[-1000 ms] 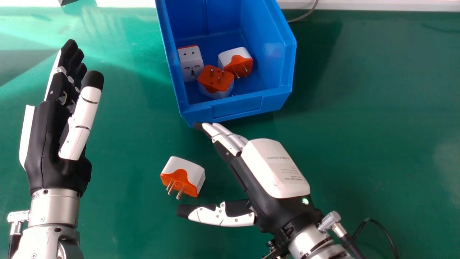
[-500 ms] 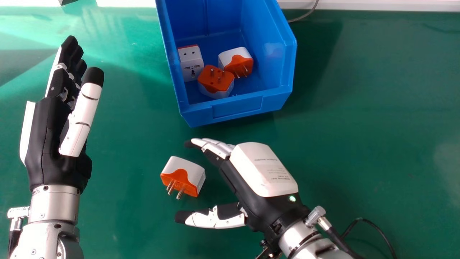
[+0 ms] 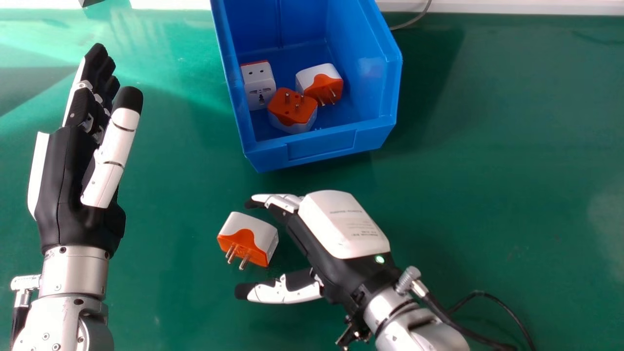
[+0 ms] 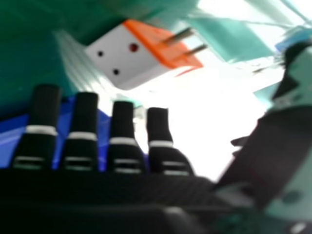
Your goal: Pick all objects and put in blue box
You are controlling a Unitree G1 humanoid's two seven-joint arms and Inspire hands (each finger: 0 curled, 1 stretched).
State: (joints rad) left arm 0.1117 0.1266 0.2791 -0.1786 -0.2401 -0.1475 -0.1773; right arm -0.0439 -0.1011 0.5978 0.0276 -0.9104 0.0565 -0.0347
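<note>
Green tabletop (image 3: pixel 487 146) stretches to both sides of the blue box (image 3: pixel 321 146). On the box's near side, our right hand (image 3: pixel 343 224) has its fingers loosely extended, thumb apart. Between fingertips and thumb, in our head view, lies an orange-and-white travel plug adapter (image 3: pixel 261 234), prongs facing away from the box. Three more adapters (image 3: pixel 314 78) sit inside the box; left of it, our left hand (image 3: pixel 68 190) has straight fingers.

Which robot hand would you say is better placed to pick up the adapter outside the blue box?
The right robot hand, I'd judge: its fingers and thumb open toward the adapter, while the left robot hand is farther away.
</note>
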